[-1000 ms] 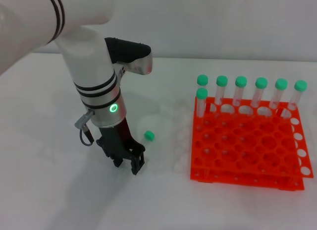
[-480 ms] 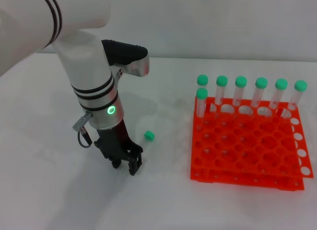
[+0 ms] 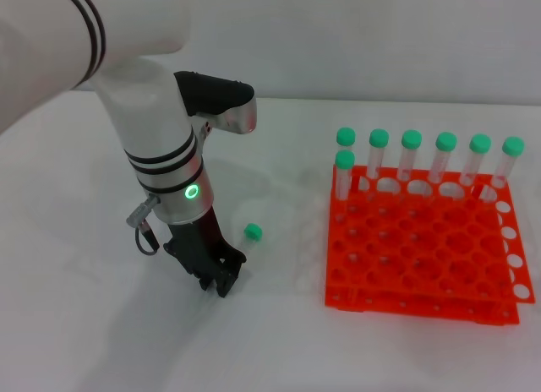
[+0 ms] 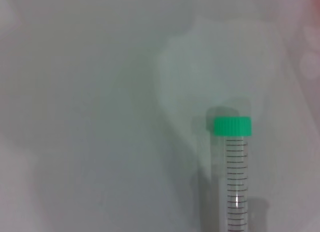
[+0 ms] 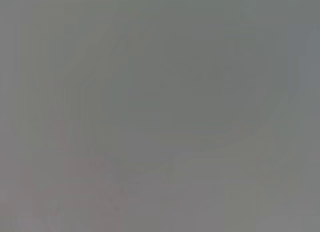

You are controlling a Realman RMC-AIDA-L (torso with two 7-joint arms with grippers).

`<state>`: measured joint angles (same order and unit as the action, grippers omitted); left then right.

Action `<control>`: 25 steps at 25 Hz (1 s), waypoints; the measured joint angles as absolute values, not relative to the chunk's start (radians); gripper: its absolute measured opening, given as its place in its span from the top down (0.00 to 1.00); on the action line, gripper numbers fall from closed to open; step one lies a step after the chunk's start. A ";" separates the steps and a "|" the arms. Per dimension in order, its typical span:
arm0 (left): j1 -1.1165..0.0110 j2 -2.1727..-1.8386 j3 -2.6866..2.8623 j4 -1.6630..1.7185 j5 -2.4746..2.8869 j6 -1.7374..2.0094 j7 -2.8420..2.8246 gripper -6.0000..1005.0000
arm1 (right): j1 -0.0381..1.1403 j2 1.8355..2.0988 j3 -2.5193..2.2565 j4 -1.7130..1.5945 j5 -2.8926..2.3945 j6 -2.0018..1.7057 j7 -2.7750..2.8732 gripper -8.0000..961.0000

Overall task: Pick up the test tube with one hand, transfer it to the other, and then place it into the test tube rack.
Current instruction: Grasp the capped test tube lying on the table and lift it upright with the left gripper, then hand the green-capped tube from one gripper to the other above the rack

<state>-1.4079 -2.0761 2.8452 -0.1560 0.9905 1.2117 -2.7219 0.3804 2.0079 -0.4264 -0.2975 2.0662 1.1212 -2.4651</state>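
Since a second ago the left gripper (image 3: 221, 278) has shifted slightly toward the robot and a touch left, dropping lower over the table (image 3: 101, 324); its green light now sits a bit lower in the head view, and the green cap beside it has barely changed place. The left arm comes in from the upper left of the head view, white with black rings, and its black fingers point down at the white table surface, tips at or just above it. The fingers stand close together — whether they are closed on the tube or just beside it cannot be told from here. The test tube (image 4: 233, 177) lies flat on the table, its green cap (image 3: 253, 231) showing just right of the gripper in the head view, the clear body running back toward the fingers and hard to see there. In the left wrist view the tube is plain: green screw cap, clear wall, dark graduation marks, lying on the white surface with a soft shadow beside it; none of the arm's own fingers show in that view. The test tube rack (image 3: 423, 248) sits on the table well to the right of the gripper, orange-red, two tiers, top plate full of round holes. Seven green-capped tubes (image 3: 411, 155) stand upright in it — six along the far row, one more just in front at the left end. The right wrist view is a flat grey blur; the right gripper is not seen anywhere.
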 joint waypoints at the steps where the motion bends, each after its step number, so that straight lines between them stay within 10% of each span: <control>1: -1.408 -2.076 2.845 -0.154 0.990 1.210 -2.722 0.76 | 0.380 2.008 -0.426 -0.298 2.066 1.121 -2.465 0.27; 25: -1.371 -2.066 2.844 -0.313 0.595 0.777 -2.444 0.80 | 0.379 2.008 -0.425 -0.298 2.066 1.117 -2.454 0.29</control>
<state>-1.3710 -2.0660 2.8440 -0.3130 0.5950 0.7773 -2.4437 0.3789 2.0077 -0.4252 -0.2976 2.0663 1.1169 -2.4537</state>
